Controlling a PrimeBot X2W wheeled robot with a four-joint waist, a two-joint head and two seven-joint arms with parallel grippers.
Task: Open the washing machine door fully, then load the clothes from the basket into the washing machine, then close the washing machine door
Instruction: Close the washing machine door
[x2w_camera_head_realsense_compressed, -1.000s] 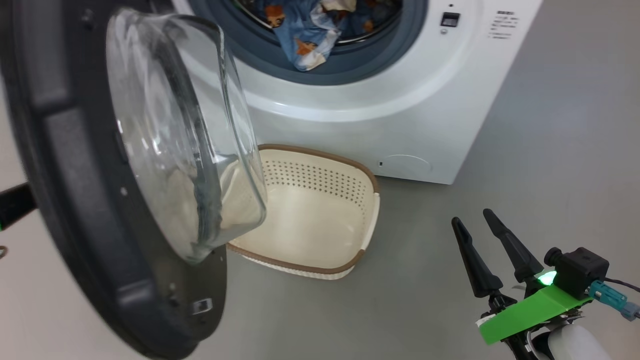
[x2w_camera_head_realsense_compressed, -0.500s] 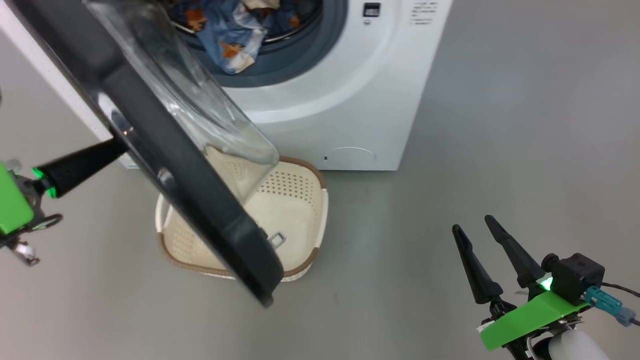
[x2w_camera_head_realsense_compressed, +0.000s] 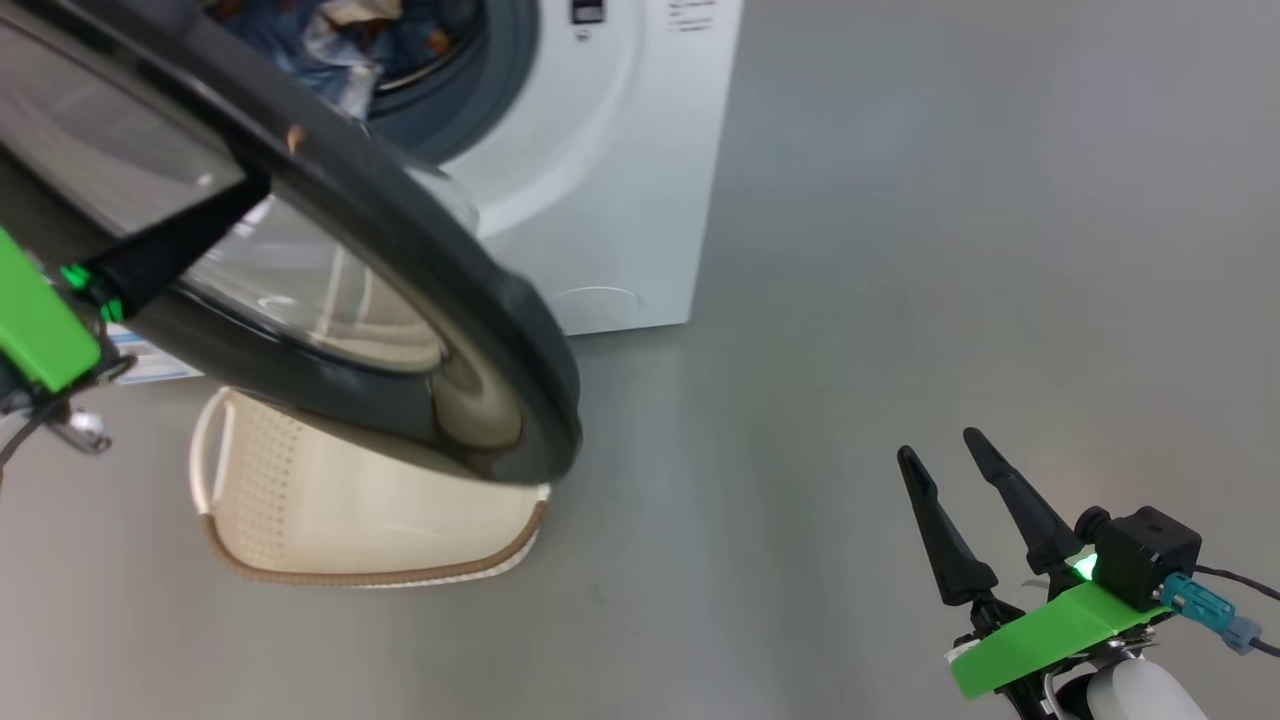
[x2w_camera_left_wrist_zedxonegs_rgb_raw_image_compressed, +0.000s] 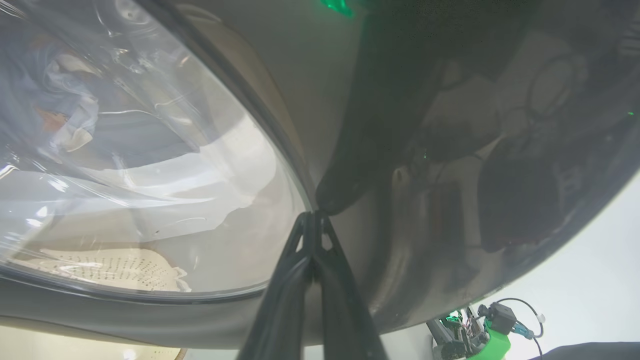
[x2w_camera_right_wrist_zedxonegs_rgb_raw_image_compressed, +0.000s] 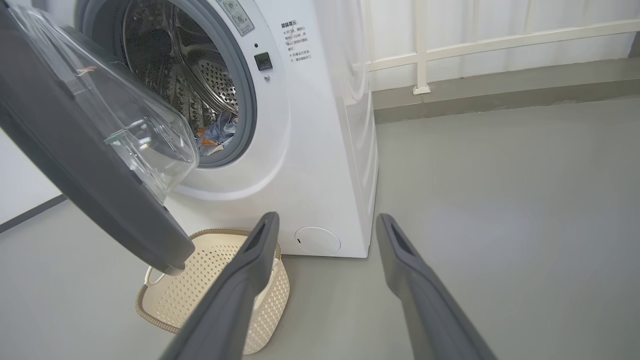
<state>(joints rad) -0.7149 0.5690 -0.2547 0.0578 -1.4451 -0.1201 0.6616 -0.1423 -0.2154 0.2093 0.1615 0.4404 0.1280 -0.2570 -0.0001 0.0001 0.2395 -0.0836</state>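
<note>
While ajar over basket (x2w_camera_head_realsense_compressed: 300, 520), washing machine door (x2w_camera_head_realsense_compressed: 480, 330) against pinched-shut left gripper (x2w_camera_left_wrist_zedxonegs_rgb_raw_image_compressed: 315, 215); right gripper (x2w_camera_head_realsense_compressed: 938, 445) wide, empty, well apart over floor (x2w_camera_head_realsense_compressed: 800, 300).

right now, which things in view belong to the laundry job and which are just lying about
Job in hand:
- washing machine
- washing machine door, part open
- clothes, in the drum
- basket, on the floor below the door
- left gripper, shut, tips on the door
- right gripper, open, empty

Just lying about:
- white railing along the wall
</note>
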